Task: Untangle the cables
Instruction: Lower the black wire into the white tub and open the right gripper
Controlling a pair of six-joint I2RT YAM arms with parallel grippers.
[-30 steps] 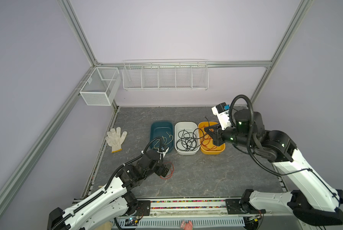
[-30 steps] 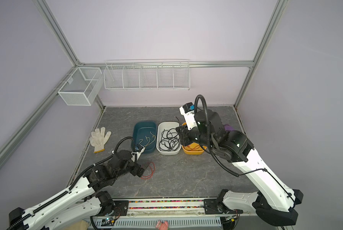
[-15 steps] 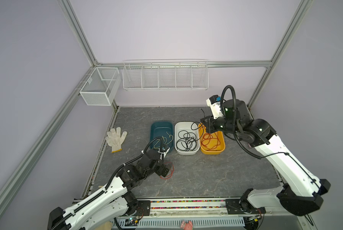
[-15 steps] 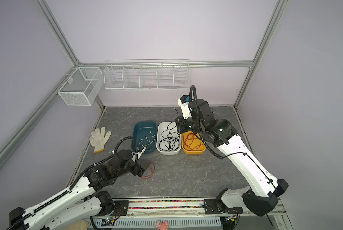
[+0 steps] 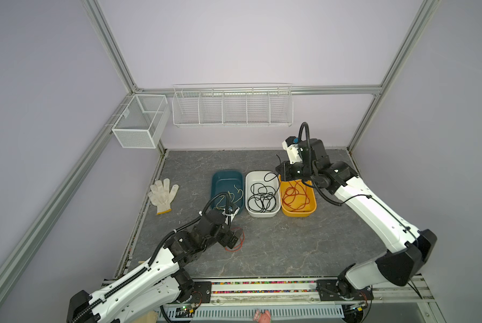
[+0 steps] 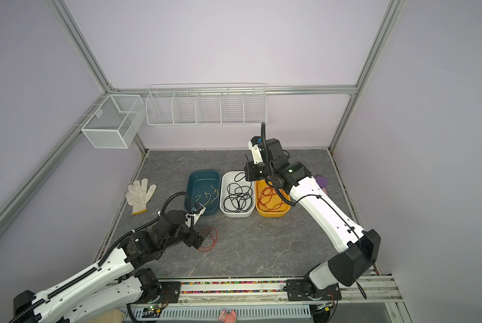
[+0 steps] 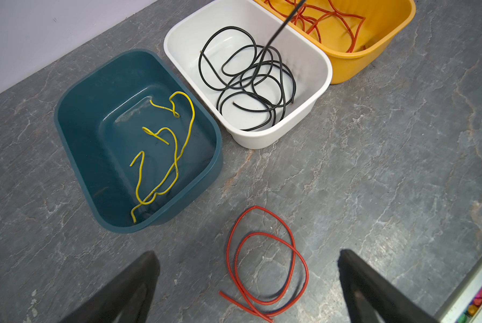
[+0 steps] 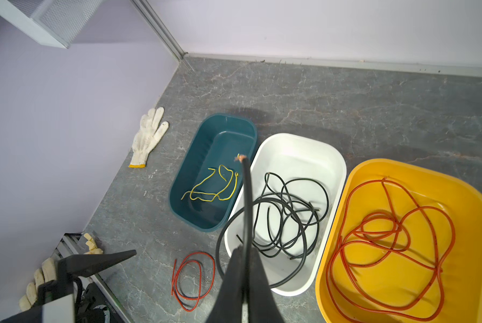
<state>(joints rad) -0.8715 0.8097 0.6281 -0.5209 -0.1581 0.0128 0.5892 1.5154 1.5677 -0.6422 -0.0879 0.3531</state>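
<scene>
The right gripper (image 8: 241, 251) is pinched tight on a black cable (image 8: 246, 201). The cable's stripped end sticks up and its loop trails into the white bin (image 8: 298, 139). The left gripper (image 7: 248, 256) hangs spread wide over a loose red cable (image 7: 255, 207) on the table (image 5: 304, 246), near the teal bin (image 7: 77, 145). Bare tabletop spreads toward the right arm's base.

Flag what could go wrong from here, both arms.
1. The black cable in the right fingers hangs by the rim between white bin and orange bin; released here, it may drape across both.
2. The left fingers, open over the coiled red cable, could pinch two strands together.
</scene>
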